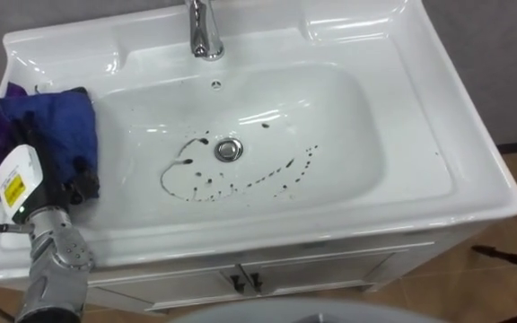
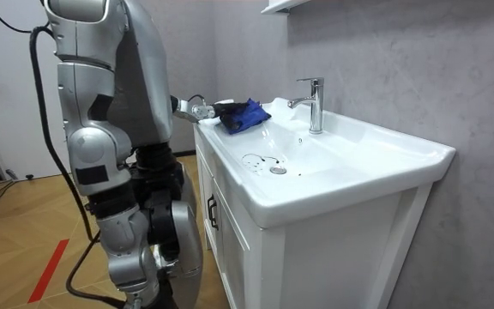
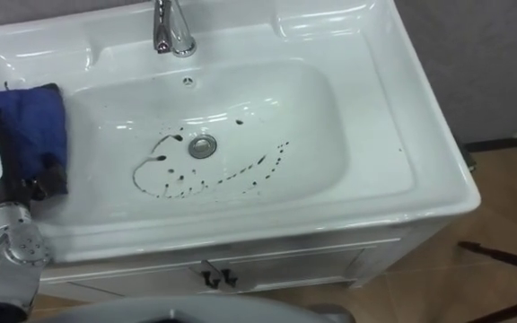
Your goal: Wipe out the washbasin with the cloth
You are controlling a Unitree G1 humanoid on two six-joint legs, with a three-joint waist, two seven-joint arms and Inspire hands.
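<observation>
Your left hand [image 1: 56, 184] is open at the blue cloth [image 1: 52, 121] on the basin [image 1: 357, 117] rim; drag it flat through the dark specks [image 1: 240, 184] by the drain [image 1: 229, 149].

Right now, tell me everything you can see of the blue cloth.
The blue cloth is soft, crumpled fabric, dark blue with a purple fold at its outer edge. It lies bunched on the left ledge of the basin, beside the bowl, away from the dark marks around the drain. The left hand is open at its near edge, dark fingers against it.
</observation>
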